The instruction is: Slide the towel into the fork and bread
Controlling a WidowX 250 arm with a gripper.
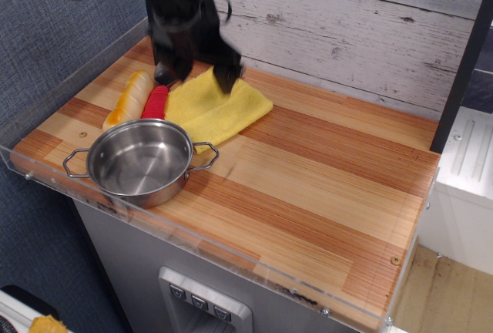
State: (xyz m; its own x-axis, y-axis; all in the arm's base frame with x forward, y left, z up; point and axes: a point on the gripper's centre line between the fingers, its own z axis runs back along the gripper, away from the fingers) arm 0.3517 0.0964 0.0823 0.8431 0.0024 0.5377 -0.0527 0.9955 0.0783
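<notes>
Towel (212,107) lies flat at the table's (323,186) back left, its left edge against the fork (156,102); bread (129,99) sits just beyond. My gripper (196,75), blurred, hangs over the towel's rear, fingers spread, gripping nothing. Pot (140,163) stands in front. I read no writing.

The towel (212,108) is a bright yellow folded cloth lying flat near the back left of the table, one corner pointing right. Its left edge touches the fork (156,102), whose ribbed red handle lies along it; the fork's head is hidden. Just left of the fork lies the bread (129,100), a pale cream to orange-tan loaf, roughly parallel to it.
</notes>
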